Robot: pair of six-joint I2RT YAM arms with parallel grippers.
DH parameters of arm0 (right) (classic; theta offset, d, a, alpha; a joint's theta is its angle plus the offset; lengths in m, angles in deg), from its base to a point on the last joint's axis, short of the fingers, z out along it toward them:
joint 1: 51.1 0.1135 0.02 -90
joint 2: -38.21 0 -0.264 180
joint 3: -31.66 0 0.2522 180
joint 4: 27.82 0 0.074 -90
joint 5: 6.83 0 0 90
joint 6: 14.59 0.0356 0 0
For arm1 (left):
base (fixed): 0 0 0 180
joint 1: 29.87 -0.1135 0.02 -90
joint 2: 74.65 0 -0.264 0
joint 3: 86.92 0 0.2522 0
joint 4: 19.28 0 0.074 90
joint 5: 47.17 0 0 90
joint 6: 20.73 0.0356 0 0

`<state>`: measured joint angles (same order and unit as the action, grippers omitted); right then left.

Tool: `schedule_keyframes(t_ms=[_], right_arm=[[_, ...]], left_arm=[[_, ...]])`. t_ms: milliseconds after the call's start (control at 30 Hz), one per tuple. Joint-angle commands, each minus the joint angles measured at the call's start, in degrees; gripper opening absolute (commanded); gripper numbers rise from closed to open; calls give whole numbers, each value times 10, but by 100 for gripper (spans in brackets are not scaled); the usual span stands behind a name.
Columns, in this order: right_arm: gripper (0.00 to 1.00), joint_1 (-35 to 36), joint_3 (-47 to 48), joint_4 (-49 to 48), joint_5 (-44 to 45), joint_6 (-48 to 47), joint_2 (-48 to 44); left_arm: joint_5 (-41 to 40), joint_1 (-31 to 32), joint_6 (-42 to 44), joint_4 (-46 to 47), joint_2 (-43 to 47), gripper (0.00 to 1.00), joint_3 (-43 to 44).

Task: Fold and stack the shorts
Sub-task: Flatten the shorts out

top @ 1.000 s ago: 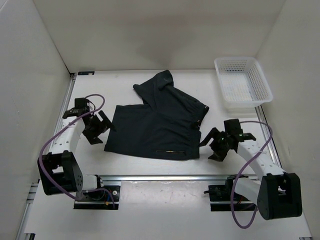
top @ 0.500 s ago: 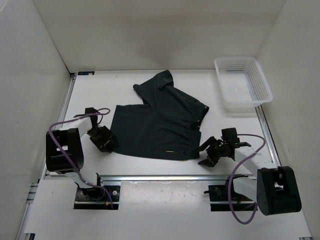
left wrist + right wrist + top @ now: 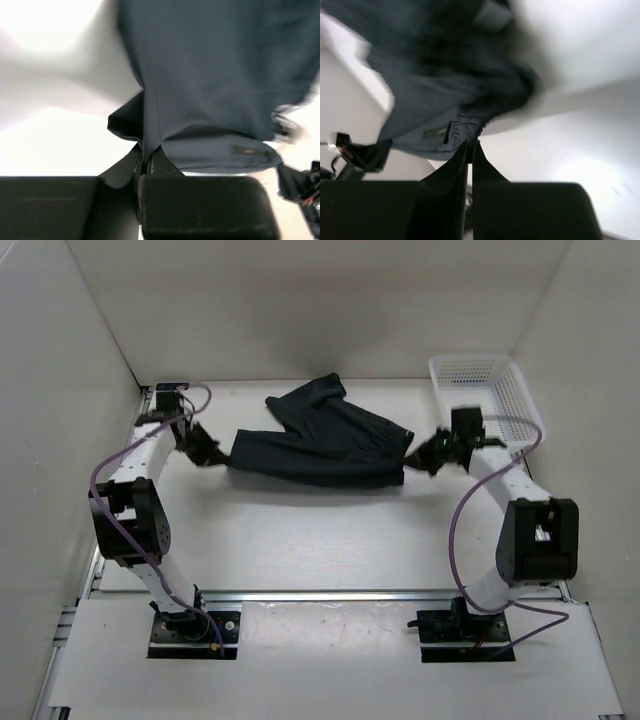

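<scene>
The pair of very dark navy soft fabric shorts (image 3: pixel 320 440) hung stretched between the two arms over the far half of the white table (image 3: pixel 320 540). One leg reached back towards the rear wall. I could not tell how much of the cloth rested on the tabletop.

The left arm rose from its base at the near edge, bent at the elbow, and stretched far forward along the left side. Its wrist turned inward so that the left gripper (image 3: pixel 208 453) pointed at the left end of the shorts. Seen from its own wrist camera, the black fingers were pressed together on a fold of the dark fabric, which fanned out beyond them.

The right arm mirrored it, standing tall from its base with the forearm reaching to the far right. The right gripper (image 3: pixel 430 456) was angled inward, just beside the white plastic mesh basket (image 3: pixel 490 410). Its fingers were pinched tight on the gathered waistband edge at the right end of the shorts. That close view was blurred.
</scene>
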<state>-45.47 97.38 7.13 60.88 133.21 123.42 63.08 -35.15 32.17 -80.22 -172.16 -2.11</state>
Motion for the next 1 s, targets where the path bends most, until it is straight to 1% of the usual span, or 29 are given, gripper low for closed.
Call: schedule_keyframes(t_ms=[0,33,67,100,167,200,233,300,333,367,400,433,467,500,533,567,600,633,667,700,733,767,800,833,867,933,967], right_arm=[[1,-28,212,45,31,-65,48],[1,-28,257,72,31,-71,70],[1,-36,296,79,31,-80,78],[1,-36,362,86,26,-86,83],[1,-36,408,111,26,-113,83],[1,-36,417,117,26,-122,77],[1,-36,406,122,26,-138,58],[1,-36,360,122,26,-153,25],[1,-31,293,122,26,-161,-15],[1,-22,254,122,26,-180,-37],[1,-15,215,122,32,-189,-61],[1,5,139,122,32,-198,-106],[1,18,101,122,39,-206,-129],[1,33,63,122,39,-206,-172],[1,69,-6,122,39,-206,-193],[1,89,-39,122,47,-206,-212],[9,110,-66,127,55,-199,-227],[24,149,-90,133,78,-199,-252],[54,162,-119,145,97,-199,-261],[67,168,-119,177,119,-199,-267],[76,162,-119,188,138,-205,-267],[83,150,-106,198,152,-211,-267],[83,136,-94,204,169,-222,-260],[83,105,-79,204,169,-222,-252],[81,90,-45,204,179,-228,-240],[77,54,-3,199,190,-228,-179],[73,46,20,199,207,-228,-153]], left_arm=[[38,-3,-10,-23,-4,10,172],[46,-3,-10,-48,-14,10,210],[46,-3,-16,-62,-15,10,285],[46,-3,-16,-76,-21,10,318],[46,-3,-16,-98,-13,10,374],[46,-3,-16,-98,-4,10,374],[46,-3,-16,-98,20,10,366],[46,-3,-10,-98,48,10,308],[46,-3,-1,-93,64,10,276],[40,-3,5,-87,101,10,240],[24,-3,17,-80,120,10,160],[11,-3,17,-80,138,10,118],[-1,-3,25,-75,174,10,76],[-13,-3,25,-75,191,10,-7],[-26,-3,25,-64,206,10,-48],[-26,-3,25,-58,218,15,-84],[-35,-3,25,-52,227,28,-113],[-35,-10,25,-52,233,56,-156],[-35,-16,31,-47,233,65,-167],[-35,-23,31,-47,233,67,-167],[-35,-29,40,-47,227,77,-154],[-35,-34,47,-47,227,79,-138],[-42,-34,47,-47,215,80,-118],[-42,-34,47,-52,208,80,-74],[-47,-34,53,-59,199,80,-49],[-47,-26,53,-66,164,80,-1],[-53,-15,59,-73,150,80,46]])
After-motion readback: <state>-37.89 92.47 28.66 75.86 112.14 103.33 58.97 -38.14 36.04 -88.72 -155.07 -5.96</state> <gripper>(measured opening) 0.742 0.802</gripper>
